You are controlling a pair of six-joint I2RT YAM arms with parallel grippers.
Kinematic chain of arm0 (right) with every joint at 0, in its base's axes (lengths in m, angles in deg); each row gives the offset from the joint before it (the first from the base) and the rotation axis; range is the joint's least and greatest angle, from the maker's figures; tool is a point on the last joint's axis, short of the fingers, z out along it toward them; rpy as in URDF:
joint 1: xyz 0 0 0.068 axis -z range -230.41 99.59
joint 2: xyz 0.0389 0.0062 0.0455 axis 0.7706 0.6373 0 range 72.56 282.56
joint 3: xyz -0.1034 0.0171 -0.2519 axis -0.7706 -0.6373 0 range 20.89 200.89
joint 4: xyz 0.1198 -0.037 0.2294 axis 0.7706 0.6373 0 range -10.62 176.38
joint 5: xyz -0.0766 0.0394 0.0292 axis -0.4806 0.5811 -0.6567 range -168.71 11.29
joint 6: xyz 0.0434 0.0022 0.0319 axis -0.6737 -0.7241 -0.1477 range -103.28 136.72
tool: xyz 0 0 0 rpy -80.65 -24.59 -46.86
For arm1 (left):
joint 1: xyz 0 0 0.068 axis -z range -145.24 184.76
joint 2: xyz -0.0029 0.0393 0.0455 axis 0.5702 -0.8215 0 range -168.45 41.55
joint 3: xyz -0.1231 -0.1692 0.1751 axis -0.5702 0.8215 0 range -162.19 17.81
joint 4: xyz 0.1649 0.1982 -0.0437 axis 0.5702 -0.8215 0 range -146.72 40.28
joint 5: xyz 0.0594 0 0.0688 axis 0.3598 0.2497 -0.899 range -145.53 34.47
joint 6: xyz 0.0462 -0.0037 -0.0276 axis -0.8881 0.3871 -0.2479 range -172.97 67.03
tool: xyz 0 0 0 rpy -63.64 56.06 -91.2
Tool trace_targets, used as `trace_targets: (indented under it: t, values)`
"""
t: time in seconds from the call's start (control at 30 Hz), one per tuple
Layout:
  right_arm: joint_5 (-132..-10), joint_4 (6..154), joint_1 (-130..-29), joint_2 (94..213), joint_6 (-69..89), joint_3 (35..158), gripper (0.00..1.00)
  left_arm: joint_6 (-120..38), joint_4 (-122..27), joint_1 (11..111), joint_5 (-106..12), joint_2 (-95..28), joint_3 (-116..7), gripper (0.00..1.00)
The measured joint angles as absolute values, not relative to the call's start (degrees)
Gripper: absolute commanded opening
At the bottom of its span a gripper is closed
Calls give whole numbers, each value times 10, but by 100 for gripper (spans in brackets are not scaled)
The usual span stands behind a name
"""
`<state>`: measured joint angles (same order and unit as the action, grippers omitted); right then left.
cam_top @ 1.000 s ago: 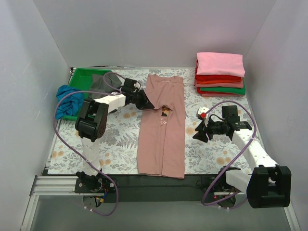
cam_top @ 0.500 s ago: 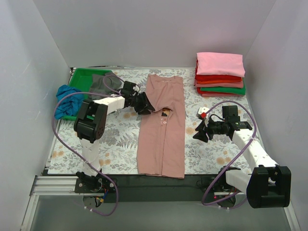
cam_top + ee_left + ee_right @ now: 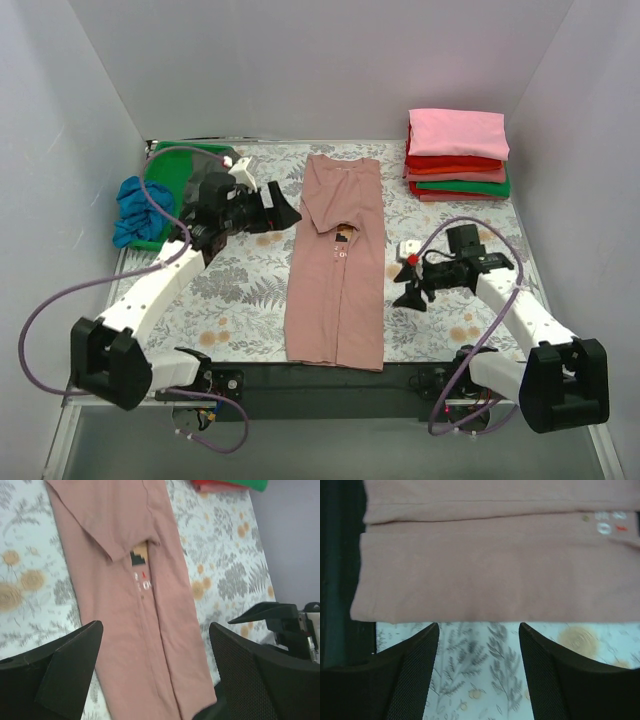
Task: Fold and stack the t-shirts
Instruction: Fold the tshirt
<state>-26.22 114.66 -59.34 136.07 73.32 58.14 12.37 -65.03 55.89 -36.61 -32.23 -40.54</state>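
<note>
We see the dusty-pink t-shirt (image 3: 335,270) lying as a long folded strip at table (image 3: 250,290) centre, from 12 to 6 o'clock, its hem at the near edge. The left pincer (image 3: 287,213), fingers apart and empty, hovers just off the shirt's 10 o'clock side. The right pincer (image 3: 408,288), likewise apart and empty, sits at its 3 o'clock. At 10 o'clock, the green tray (image 3: 165,160) holds a grey tee (image 3: 205,165), with a blue tee (image 3: 140,210) at its near-left rim. The folded stack (image 3: 457,155) occupies 1 o'clock.

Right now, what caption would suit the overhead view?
Left hand and right hand open either side of the pink t-shirt; folded stack far right.
</note>
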Motion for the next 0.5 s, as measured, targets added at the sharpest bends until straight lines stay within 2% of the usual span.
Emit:
trace_targets:
  t: [0.07,0.13,0.33,0.5]
  values:
    - [-274,1154,-662,1349,764,567,75,134,-674,559,-345,-284,-381,79]
    - [-285,1165,-739,1336,789,552,75,155,-698,559,-316,-257,-346,77]
    - [-345,1191,-857,1334,822,541,75,255,-808,597,-272,-136,-201,77]
    - [-403,1211,-948,1354,827,547,75,348,-865,687,-284,-48,-167,77]
